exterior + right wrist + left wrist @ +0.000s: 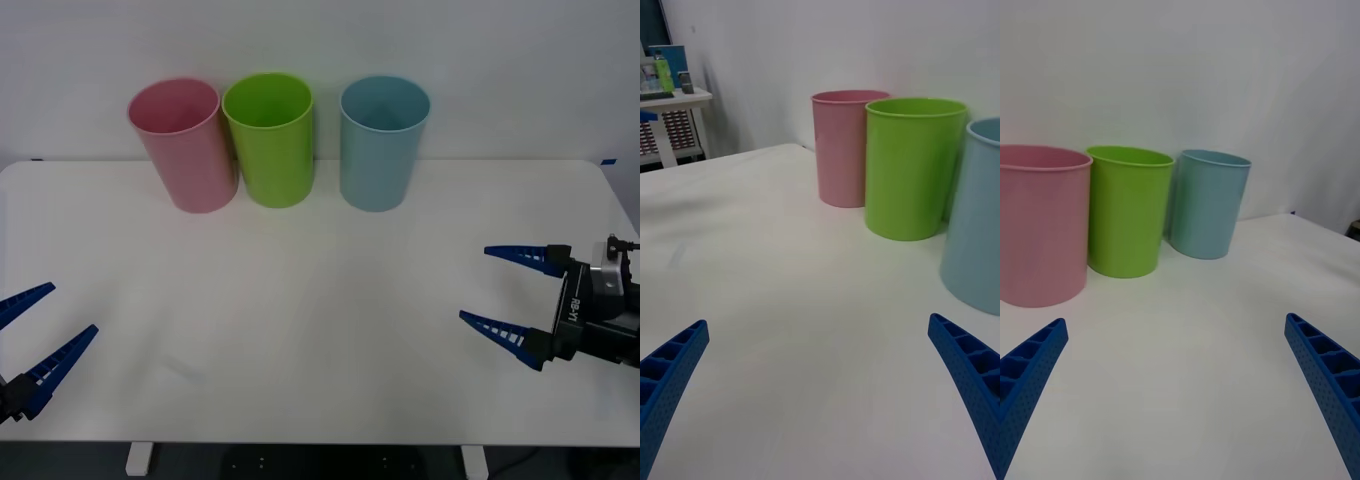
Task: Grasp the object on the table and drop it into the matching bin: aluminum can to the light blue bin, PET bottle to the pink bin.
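Three tapered bins stand in a row at the far edge of the white worktop (300, 300): the pink bin (183, 143) on the robot's left, a lime green bin (269, 138) touching or nearly touching it in the middle, and the light blue bin (382, 141) a little apart on the right. The left claw (35, 325) hovers high over the worktop's near left corner, its blue ribbed fingers spread wide and holding nothing. The right claw (487, 285) hangs near the right edge, likewise wide open and empty, pointing across the worktop.
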Action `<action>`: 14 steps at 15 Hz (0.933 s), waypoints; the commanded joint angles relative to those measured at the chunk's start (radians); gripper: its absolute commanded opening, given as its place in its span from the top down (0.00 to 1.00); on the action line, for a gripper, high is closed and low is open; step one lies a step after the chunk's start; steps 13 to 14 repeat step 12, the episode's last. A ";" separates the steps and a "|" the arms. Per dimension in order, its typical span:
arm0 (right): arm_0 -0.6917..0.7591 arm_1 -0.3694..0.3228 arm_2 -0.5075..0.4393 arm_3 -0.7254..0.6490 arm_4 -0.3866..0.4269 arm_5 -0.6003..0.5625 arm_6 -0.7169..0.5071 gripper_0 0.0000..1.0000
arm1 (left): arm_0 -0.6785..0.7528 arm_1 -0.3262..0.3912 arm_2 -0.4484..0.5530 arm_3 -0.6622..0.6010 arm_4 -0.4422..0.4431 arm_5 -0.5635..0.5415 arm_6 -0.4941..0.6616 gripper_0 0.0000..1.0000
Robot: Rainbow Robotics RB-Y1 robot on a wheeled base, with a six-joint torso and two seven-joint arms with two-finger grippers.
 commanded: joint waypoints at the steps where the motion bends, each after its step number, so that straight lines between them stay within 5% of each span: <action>1: 0.082 0.000 -0.029 -0.083 -0.010 0.002 -0.050 0.00 | 0.000 0.000 0.000 0.000 0.000 0.000 0.000 0.00; 14: 0.194 0.000 -0.069 -0.152 -0.014 -0.003 -0.050 0.00 | 0.000 0.000 0.000 0.000 0.000 0.000 0.000 0.00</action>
